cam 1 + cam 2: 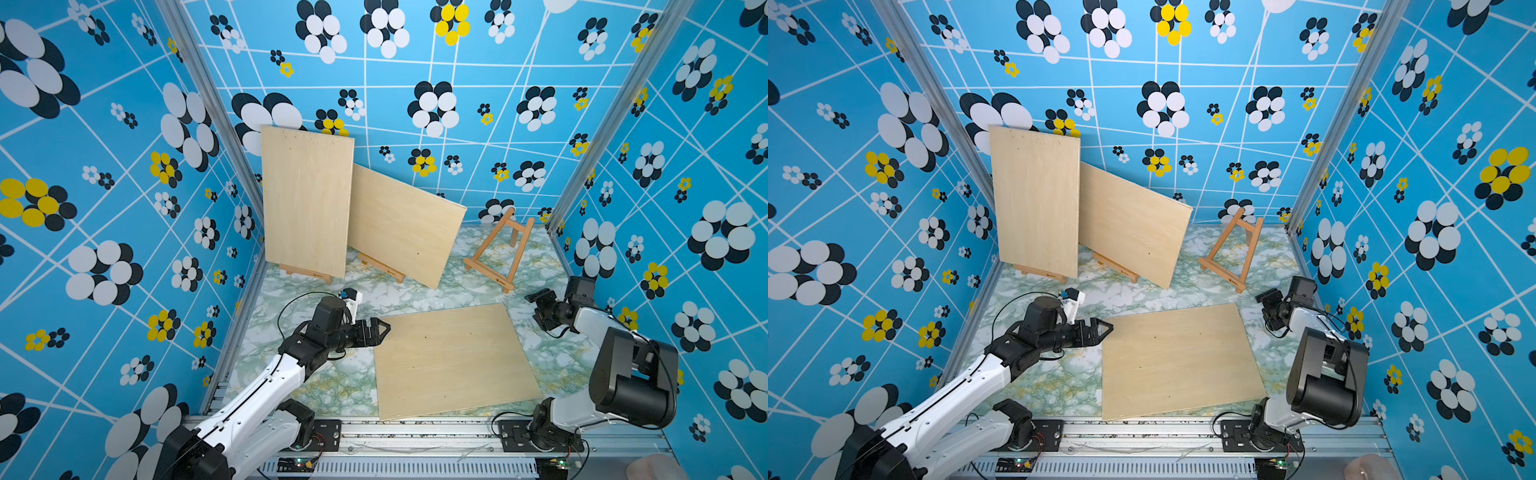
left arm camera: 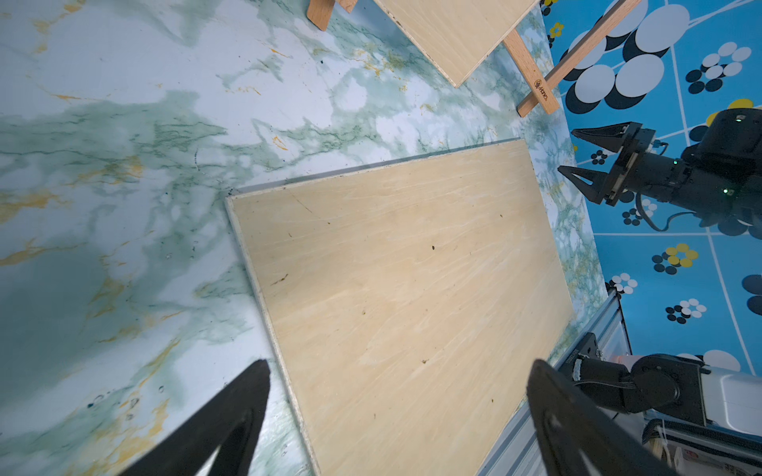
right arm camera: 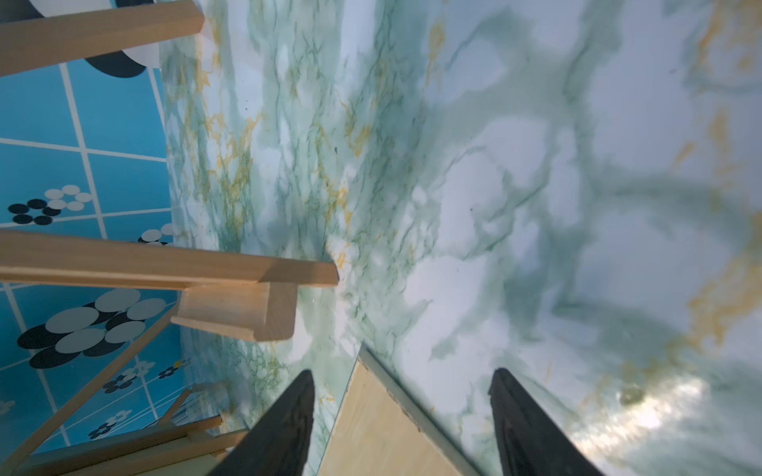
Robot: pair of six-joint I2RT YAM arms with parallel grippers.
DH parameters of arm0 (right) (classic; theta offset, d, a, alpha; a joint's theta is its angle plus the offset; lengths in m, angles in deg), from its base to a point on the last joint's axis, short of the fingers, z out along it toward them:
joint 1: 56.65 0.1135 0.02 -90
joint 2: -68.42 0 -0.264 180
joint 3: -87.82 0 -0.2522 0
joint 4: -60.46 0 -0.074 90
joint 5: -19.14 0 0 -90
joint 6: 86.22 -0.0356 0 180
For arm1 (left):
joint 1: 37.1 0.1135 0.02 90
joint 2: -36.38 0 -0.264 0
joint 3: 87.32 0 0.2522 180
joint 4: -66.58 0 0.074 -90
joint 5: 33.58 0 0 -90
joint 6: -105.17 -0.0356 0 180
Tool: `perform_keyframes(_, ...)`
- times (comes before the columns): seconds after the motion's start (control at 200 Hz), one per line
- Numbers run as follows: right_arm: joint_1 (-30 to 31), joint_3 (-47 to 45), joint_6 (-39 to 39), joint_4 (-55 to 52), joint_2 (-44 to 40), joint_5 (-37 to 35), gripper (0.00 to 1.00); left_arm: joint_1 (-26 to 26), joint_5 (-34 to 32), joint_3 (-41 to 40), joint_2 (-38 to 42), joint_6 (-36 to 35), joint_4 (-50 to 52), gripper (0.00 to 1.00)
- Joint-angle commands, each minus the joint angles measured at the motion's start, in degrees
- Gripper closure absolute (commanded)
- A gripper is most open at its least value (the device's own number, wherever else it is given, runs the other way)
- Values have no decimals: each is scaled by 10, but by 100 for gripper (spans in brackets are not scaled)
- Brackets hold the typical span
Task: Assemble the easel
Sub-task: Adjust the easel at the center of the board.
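A bare wooden easel (image 1: 496,251) (image 1: 1231,253) stands at the back right of the marble table. In both top views a plywood board (image 1: 453,361) (image 1: 1179,359) lies flat near the front. My left gripper (image 1: 384,330) (image 2: 399,364) is open and empty, just over the board's far left corner. My right gripper (image 1: 536,309) (image 3: 403,373) is open and empty, low beside the board's far right corner (image 3: 379,424). The easel's ledge (image 3: 239,305) is close ahead of the right gripper. The left wrist view shows the board (image 2: 404,296), the right gripper (image 2: 567,150) and the easel's foot (image 2: 532,74).
Two more plywood boards (image 1: 307,199) (image 1: 405,224) stand on small easels at the back left, the second one tilted. Patterned blue walls close in three sides of the table. An aluminium rail (image 1: 415,432) runs along the front edge.
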Motion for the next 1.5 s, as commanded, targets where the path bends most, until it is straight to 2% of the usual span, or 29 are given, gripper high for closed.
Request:
perform_keyframes(0.0, -1, 41, -20, 44, 43, 10, 31, 2, -3, 0, 14, -9, 15, 1)
perform_keyframes(0.365, 21, 151, -15, 38, 185, 9, 32, 8, -13, 0, 11, -11, 25, 1)
perform_keyframes(0.665, 69, 175, -23, 43, 220, -12, 32, 8, -9, 10, -18, -10, 10, 1)
perform_keyframes(1.125, 103, 236, -16, 19, 267, -31, 33, 12, -10, 0, -21, -14, 10, 1)
perform_keyframes(1.494, 111, 237, -21, 27, 279, -29, 33, 17, -8, -8, -27, -14, 1, 1)
